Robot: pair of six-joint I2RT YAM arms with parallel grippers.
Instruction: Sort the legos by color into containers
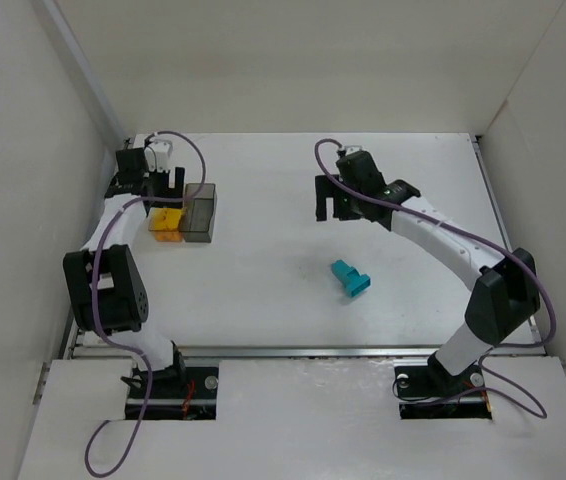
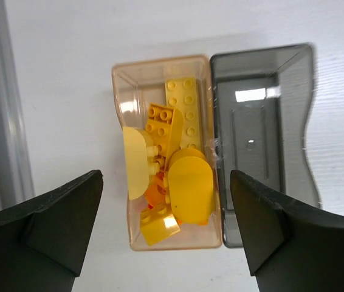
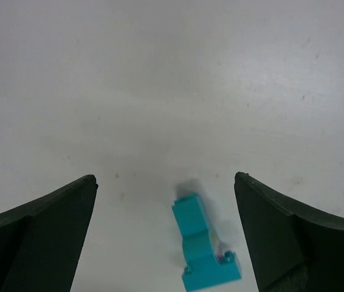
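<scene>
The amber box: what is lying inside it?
Inside the amber box lies a heap of yellow legos, with one orange piece among them. The pieces on top cover whatever lies at the bottom of the heap.

White arms (image 1: 433, 238), black joints (image 1: 508, 292) (purple cables (image 1: 199, 155) trailing alongside).
</scene>
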